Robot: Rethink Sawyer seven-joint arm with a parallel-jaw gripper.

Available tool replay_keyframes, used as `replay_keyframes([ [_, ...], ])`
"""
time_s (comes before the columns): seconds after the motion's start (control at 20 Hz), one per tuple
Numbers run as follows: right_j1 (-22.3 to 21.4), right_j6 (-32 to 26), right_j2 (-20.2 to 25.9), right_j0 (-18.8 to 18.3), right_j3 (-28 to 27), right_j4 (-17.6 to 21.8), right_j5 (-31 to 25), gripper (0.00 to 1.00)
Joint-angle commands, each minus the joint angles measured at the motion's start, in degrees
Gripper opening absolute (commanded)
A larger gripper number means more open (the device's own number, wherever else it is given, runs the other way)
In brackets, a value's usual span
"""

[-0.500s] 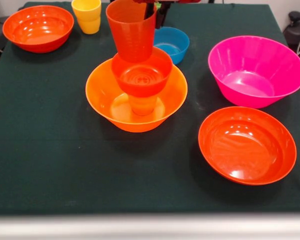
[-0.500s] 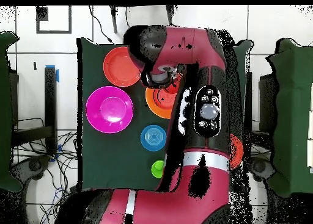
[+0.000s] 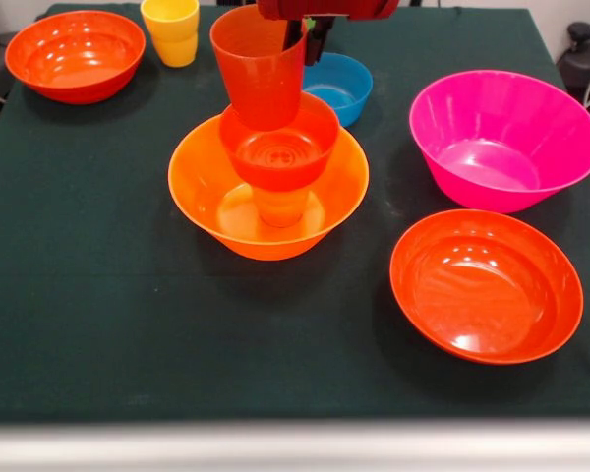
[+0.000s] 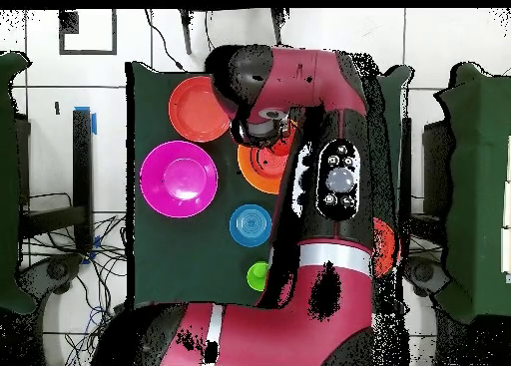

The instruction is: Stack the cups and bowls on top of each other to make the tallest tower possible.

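Front view: pincer [image 3: 297, 28] clamped on the rim of a glossy red-orange plastic cup [image 3: 261, 64], poised above the small red-orange bowl [image 3: 279, 143] atop an inverted orange cup [image 3: 280, 205] in the large orange bowl [image 3: 267, 197]. Step judged: placing; next, lower squarely and release. Small blue bowl [image 3: 338, 87] just behind.
Overhead view: red arm [image 4: 329, 173] hid the tower; magenta-pink bowl [image 4: 179, 179] and green cup [image 4: 257, 275] stood apart on the desk [image 4: 150, 103].

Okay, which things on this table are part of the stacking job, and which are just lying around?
In the job: large orange plastic bowl; small red-orange bowl; tall red-orange cup; hand; inverted orange cup.
Waiting: magenta bowl; two wide red-orange bowls; small blue bowl; yellow cups; green cup.
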State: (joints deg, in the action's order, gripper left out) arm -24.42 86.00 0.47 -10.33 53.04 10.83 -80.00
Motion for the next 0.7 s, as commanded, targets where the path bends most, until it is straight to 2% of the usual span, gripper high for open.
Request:
replay_keyframes([
  [0.05,0.2,8.0,2.4,1.0,1.6,-1.0,1.2,0.00],
  [0.7,0.7,9.0,1.9,2.1,0.5,-1.6,0.6,0.00],
])
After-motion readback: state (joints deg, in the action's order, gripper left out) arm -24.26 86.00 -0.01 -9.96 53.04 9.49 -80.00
